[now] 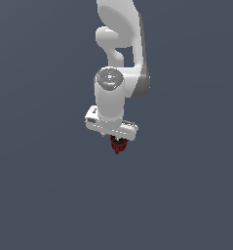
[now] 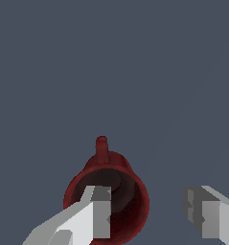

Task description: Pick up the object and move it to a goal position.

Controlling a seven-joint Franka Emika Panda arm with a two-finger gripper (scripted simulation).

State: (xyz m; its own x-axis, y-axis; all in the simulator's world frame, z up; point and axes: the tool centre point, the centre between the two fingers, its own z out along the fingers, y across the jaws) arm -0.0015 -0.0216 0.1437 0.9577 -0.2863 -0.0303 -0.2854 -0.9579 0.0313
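Plain grey ground; your gripper point(image 2: 152, 215) gapes wide above the cup point(image 2: 106, 196), gripping nothing: lift and carry remain.

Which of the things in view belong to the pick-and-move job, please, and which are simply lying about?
Part of the job:
- red cup-like object, with a small nub
- gripper, one of its fingers in front of the object's hollow

Lying about:
- nothing else shows, only the plain grey background
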